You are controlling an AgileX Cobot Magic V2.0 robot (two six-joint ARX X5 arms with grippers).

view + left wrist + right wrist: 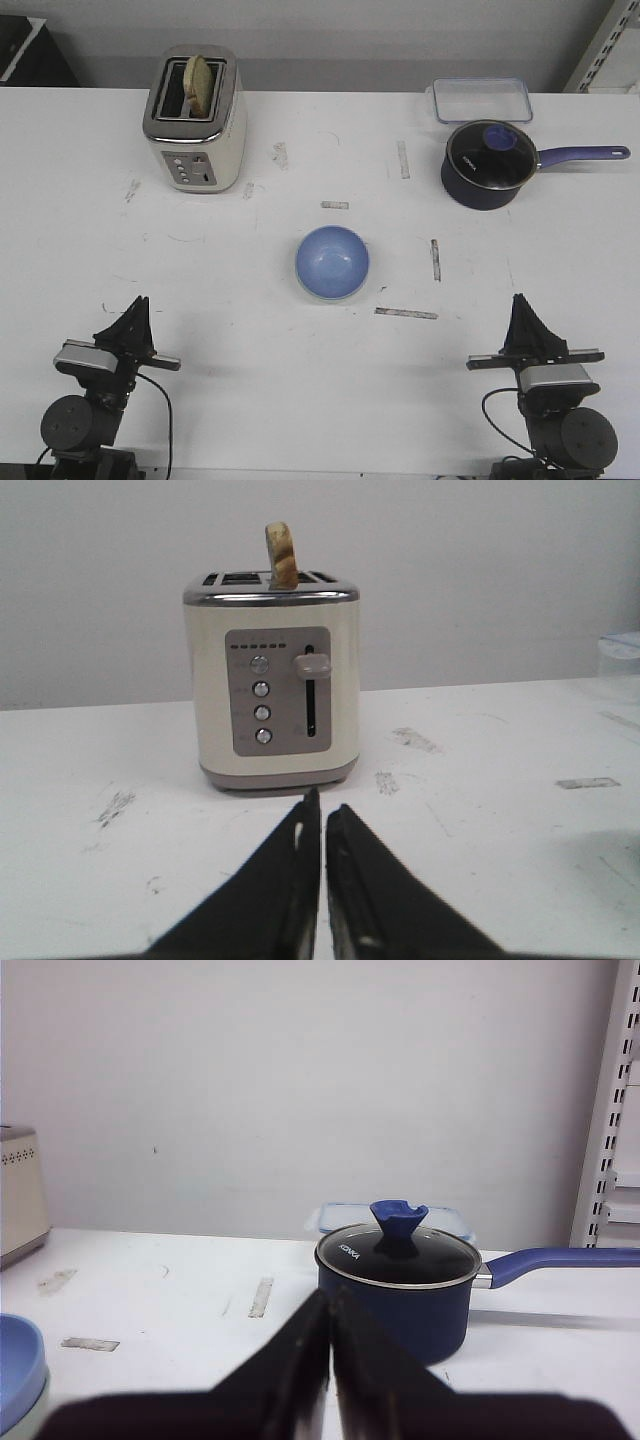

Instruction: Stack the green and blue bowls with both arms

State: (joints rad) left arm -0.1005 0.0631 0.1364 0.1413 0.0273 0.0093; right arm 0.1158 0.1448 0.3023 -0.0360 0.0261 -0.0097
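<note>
Black left gripper (138,305) and right gripper (521,302) sit nearest the camera, both with jaws pressed together and holding nothing, well apart from the bowls. Blue bowl (332,261) sits nested in the green bowl (30,1408), whose pale rim shows beneath it. Toaster (195,118) is behind the stack to the left, saucepan (488,163) behind to the right.

Three views: you look down from above, plus low along each wrist.

Your front camera faces forward over the table (250,400), toaster (195,120) upper left, saucepan (487,165) upper right. The left wrist view looks low and level at the toaster (270,680); the right wrist view likewise at the saucepan (395,1295), catching the toaster's edge far left.
</note>
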